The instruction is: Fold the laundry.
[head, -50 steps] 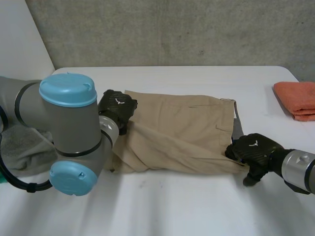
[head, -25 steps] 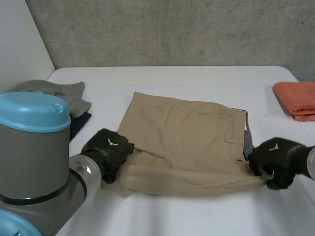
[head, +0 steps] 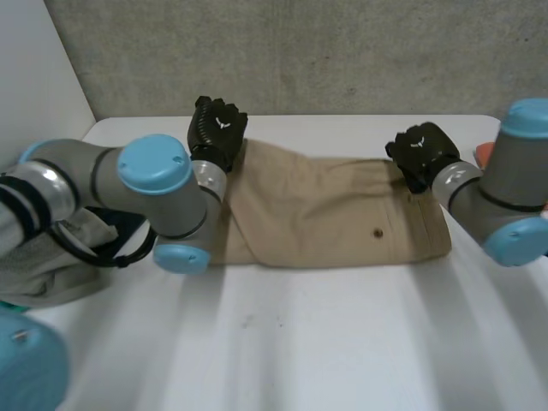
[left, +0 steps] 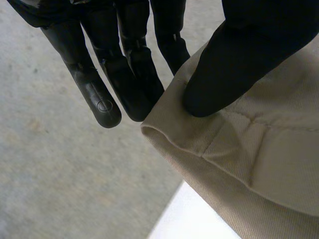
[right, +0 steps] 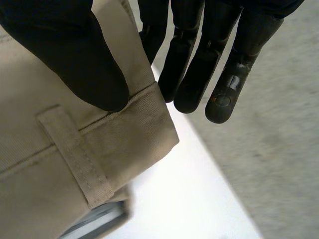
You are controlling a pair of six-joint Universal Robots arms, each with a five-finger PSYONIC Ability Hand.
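head view: tan shorts (head: 334,214) lie across table (head: 342,342) middle | left hand (head: 217,128) pinches far left hem corner | right hand (head: 419,150) pinches far right waistband corner, thumb on top, fingers beneath

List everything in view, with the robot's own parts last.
khaki shorts: one, tan, folded at mid-table
orange cloth: one, orange, table's right edge
grey garment: one, grey, table's left edge
table: one, white, under everything
wall: one, grey concrete, behind the table
left hand: one, black, thumb and fingers pinching the shorts' far left corner
right hand: one, black, pinching the far right corner
left arm: one, grey, blue caps
right arm: one, same colours
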